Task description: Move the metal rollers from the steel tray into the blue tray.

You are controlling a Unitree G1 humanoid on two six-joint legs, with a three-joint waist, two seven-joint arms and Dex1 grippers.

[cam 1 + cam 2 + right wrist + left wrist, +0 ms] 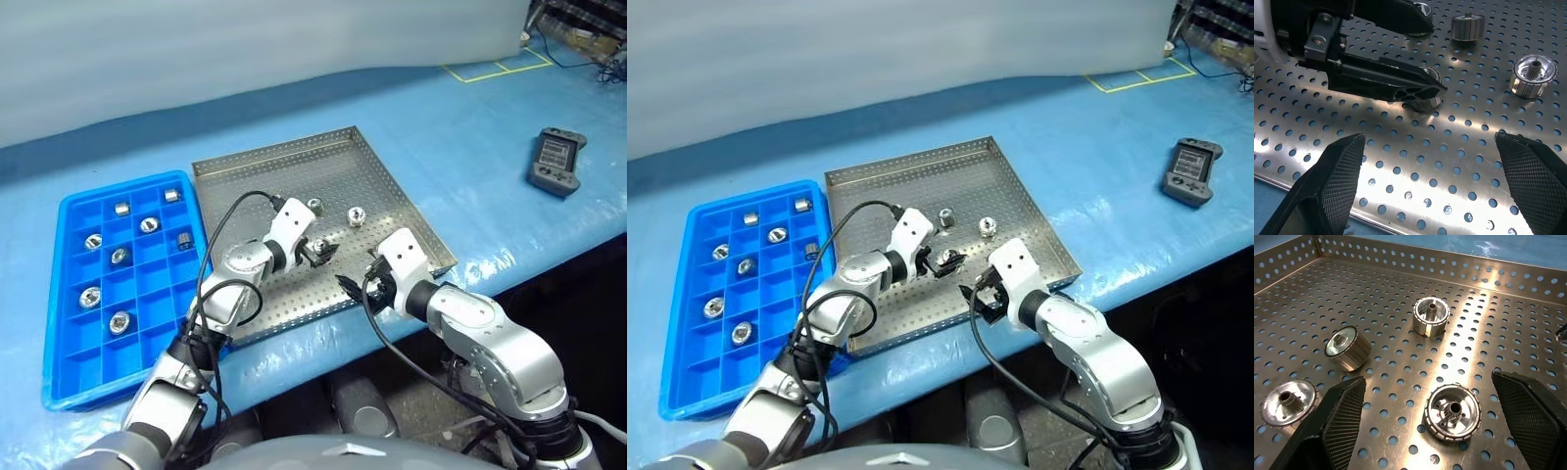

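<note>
Over steel tray, close together.

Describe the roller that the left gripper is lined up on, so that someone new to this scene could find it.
Start at the steel tray, the perforated silver square right of the blue tray. Four metal rollers lie on its floor; the left gripper hangs over one of them, open. That roller lies between the fingers, nearest the tray's front rim, standing on end; one neighbour lies tipped on its side.

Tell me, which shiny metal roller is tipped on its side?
The small silver metal roller lying tilted; the other rollers on the perforated steel tray stand flat, holes upward.
</note>
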